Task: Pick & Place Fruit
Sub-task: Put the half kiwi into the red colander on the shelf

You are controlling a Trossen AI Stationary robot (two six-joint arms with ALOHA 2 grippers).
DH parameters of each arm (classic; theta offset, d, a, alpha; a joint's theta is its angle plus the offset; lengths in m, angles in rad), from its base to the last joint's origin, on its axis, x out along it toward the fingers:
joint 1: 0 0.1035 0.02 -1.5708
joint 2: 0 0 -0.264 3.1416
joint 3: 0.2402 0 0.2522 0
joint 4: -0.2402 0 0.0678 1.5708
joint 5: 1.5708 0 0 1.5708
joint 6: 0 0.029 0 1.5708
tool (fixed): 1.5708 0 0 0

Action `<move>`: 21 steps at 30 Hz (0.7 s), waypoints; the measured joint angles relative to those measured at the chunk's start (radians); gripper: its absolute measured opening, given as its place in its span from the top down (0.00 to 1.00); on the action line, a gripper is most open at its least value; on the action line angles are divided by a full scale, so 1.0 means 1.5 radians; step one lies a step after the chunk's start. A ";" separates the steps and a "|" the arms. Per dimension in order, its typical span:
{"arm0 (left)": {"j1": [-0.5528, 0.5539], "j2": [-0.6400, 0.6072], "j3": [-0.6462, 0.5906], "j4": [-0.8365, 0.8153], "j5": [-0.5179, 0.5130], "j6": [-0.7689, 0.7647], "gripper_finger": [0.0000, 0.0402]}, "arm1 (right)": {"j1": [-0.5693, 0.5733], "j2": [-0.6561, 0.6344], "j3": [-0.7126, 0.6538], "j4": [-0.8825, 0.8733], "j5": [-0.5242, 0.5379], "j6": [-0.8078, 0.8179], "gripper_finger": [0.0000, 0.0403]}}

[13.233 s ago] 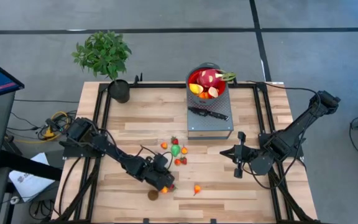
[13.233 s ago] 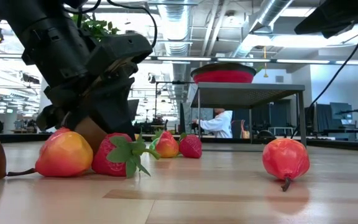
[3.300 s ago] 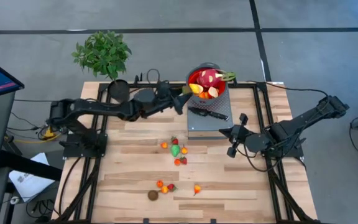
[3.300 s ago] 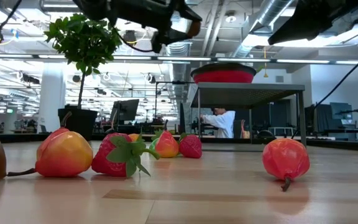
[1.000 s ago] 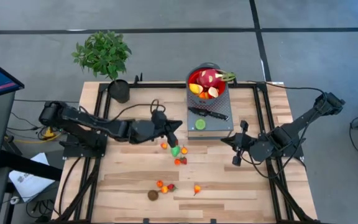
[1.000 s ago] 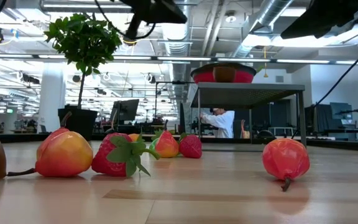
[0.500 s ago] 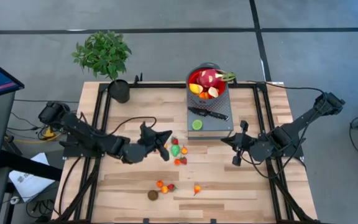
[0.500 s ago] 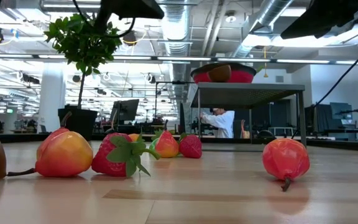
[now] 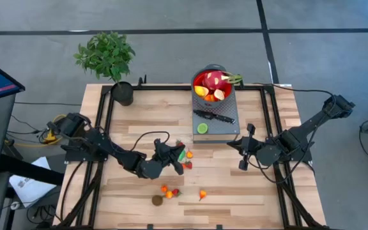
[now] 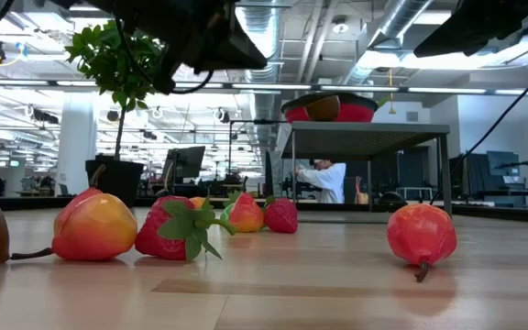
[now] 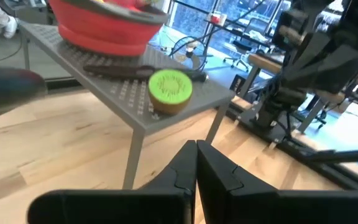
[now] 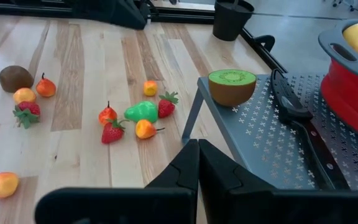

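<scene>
Small toy fruits lie in a loose cluster (image 9: 181, 154) mid-table. More lie near the front edge: a few small ones (image 9: 168, 190), a brown one (image 9: 157, 200) and an orange-red one (image 9: 202, 194). A halved kiwi (image 9: 202, 128) rests cut face up on the grey stand (image 9: 225, 131). The red bowl (image 9: 213, 86) on that stand holds the dragon fruit and several other fruits. My left gripper (image 9: 175, 160) hangs shut and empty just left of the mid-table cluster, its fingers (image 11: 196, 163) pointing toward the stand. My right gripper (image 9: 231, 144) waits shut beside the stand's right front, fingers (image 12: 197, 152) closed.
A black-handled knife (image 9: 214, 117) lies on the stand between kiwi and bowl. A potted plant (image 9: 110, 61) stands at the far left corner. In the low view a peach-coloured fruit (image 10: 94, 225), a strawberry (image 10: 172, 229) and a red fruit (image 10: 422, 234) sit close to the camera.
My left gripper has shut, risen and moved away from the table's near edge toward the stand, ending beside the mid-table fruit cluster. The halved kiwi has been put on the stand. No other fruit on the table has shifted.
</scene>
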 joint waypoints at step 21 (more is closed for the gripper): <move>0.027 0.017 0.001 0.027 0.006 0.004 0.99 | 0.001 0.000 0.000 -0.002 0.000 -0.036 1.00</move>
